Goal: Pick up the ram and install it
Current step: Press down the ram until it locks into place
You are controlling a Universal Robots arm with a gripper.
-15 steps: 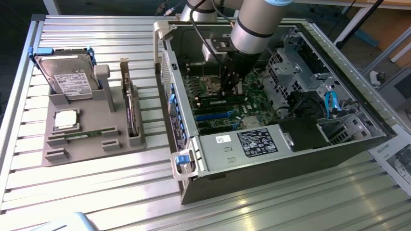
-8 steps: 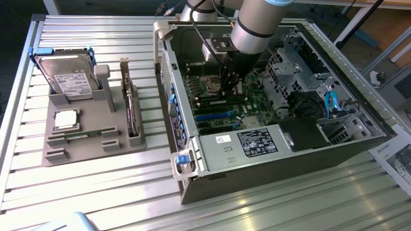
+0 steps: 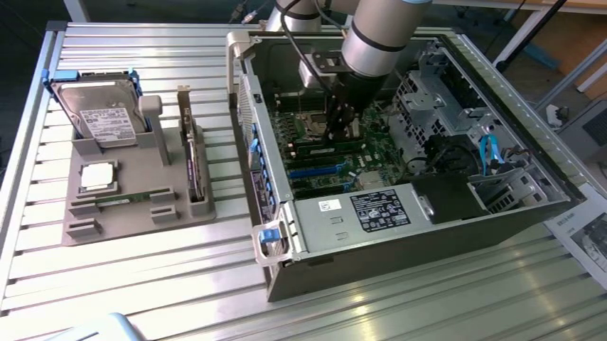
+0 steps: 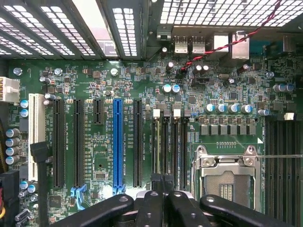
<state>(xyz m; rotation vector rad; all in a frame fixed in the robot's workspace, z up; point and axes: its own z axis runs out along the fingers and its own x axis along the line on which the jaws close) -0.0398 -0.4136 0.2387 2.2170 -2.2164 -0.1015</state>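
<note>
Green board everywhere under me: the claw (image 4: 163, 178) hangs inside the open case (image 3: 379, 234), low over the motherboard (image 4: 94, 75), fingers clenched tight together, and I can't make out anything pinched between them. Right beneath the tips run the black memory slots (image 4: 173, 142), and just beside the claw sits the bare processor socket (image 4: 227, 179) with its metal frame exposed. The one stick I can pick out as the ram (image 3: 128, 199) is nowhere near the claw; it lies flat in the grey tray (image 3: 142, 220), well apart from it, beyond the case wall. So here's what worries me. With the tips closed and this near the board, any drop or sideways drift could knock the slot walls or their pale latches (image 4: 156, 113), or scrape the small capacitors clustered ahead of the claw. Worse, a slip toward the socket side could bend its contacts, and that would be costly. If something thin does sit between the fingers edge-on, pushing down off-line from a slot would jam or crack it. The arm also passes close to the case's upper wall, judging from the exterior view, so a careless swing out of there could clip the metal.
</note>
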